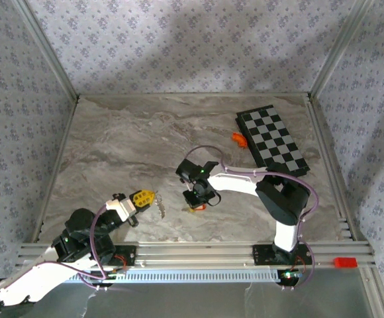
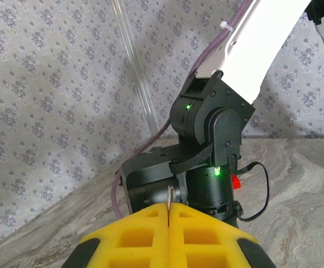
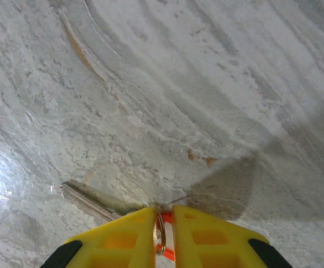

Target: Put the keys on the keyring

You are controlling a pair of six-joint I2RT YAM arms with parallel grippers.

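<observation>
Right claw (image 3: 163,237) part open around key (image 3: 90,202), its blade pointing left.

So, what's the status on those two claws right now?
Left claw shut on the keyring. Right claw part open around a red-headed key, blade sticking out sideways. Gap between claws open; checkerboard far off.

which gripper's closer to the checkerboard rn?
Right. The right gripper is mid-table, to the near left of the checkerboard. The left gripper is further left still, beyond the right one.
</observation>
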